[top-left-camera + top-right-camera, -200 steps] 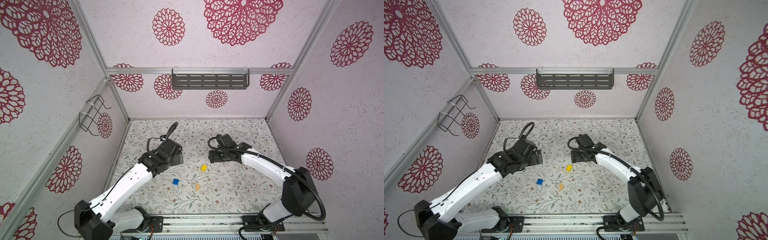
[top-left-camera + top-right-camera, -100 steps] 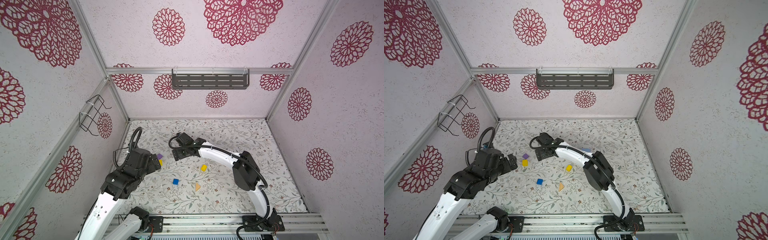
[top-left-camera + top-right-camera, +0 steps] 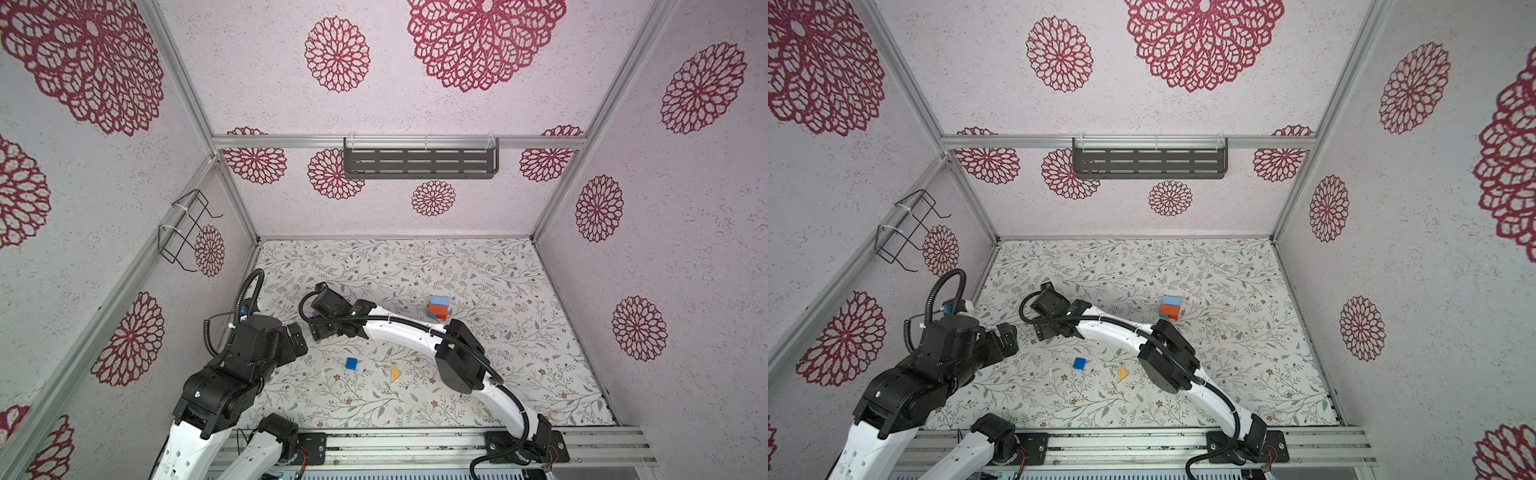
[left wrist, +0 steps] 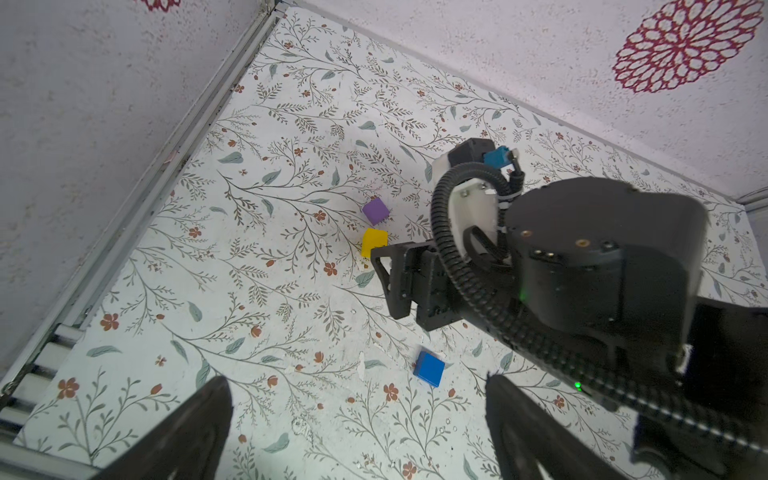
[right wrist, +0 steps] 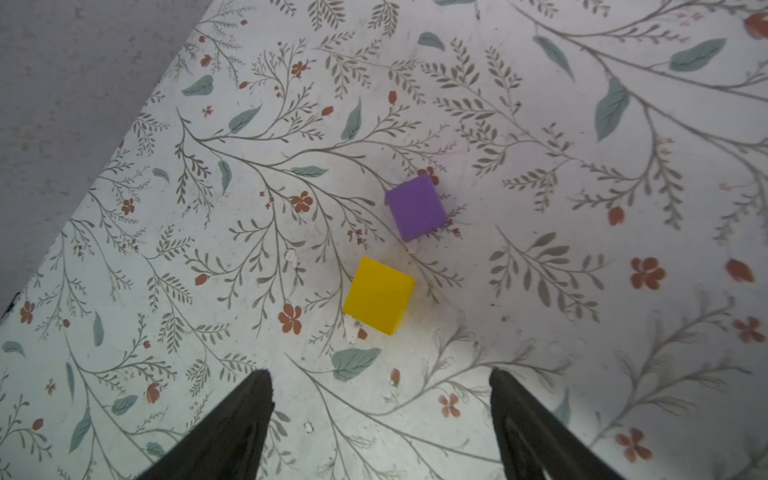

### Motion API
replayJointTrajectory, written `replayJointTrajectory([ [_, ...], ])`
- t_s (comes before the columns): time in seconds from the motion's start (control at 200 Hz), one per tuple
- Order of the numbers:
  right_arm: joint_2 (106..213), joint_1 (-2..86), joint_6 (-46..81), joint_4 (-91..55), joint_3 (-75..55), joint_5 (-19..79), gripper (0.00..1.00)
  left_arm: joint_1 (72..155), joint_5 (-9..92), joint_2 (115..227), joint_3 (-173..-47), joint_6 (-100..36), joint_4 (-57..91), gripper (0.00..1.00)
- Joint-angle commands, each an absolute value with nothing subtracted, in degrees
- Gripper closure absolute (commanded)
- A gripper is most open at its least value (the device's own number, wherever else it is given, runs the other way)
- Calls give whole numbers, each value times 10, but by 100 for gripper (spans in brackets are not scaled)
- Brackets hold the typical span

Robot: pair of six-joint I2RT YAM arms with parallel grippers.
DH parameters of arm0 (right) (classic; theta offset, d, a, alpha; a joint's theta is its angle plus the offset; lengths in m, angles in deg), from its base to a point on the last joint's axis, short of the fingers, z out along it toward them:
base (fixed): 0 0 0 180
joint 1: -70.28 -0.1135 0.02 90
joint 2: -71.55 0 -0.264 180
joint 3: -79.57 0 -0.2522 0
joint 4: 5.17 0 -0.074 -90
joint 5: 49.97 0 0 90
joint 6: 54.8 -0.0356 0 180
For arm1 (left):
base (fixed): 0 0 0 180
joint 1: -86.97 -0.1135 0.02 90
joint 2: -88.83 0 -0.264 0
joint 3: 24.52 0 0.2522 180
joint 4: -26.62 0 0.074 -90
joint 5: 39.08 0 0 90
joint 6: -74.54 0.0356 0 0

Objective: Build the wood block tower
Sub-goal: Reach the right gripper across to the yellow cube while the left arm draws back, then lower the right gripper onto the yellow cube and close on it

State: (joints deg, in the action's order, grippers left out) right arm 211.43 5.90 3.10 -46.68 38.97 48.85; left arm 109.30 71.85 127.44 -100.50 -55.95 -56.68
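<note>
- A floral desk [image 3: 519, 374] sits inside rosette-papered walls [image 3: 257, 83].
- The tower [image 3: 439, 308], blue over orange over teal, stands near the desk's middle.
- The right pincer [image 5: 378, 374], jaws apart and empty, hovers near the yellow cube [image 5: 379, 295] and purple cube [image 5: 415, 206] toward the left edge.
- The left pincer [image 4: 355, 380] gapes wide, empty.

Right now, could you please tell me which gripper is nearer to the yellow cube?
Right. The right gripper hovers just short of the yellow cube, jaws open toward it. The left gripper, also open, sits higher up, to the left of the right gripper.
</note>
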Motion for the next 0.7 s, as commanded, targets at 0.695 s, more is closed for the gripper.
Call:
replayJointTrajectory([
  [0.695,2214,45,-38,-454,501,553,39,1089,677,1256,-1000,-561,-566,3],
])
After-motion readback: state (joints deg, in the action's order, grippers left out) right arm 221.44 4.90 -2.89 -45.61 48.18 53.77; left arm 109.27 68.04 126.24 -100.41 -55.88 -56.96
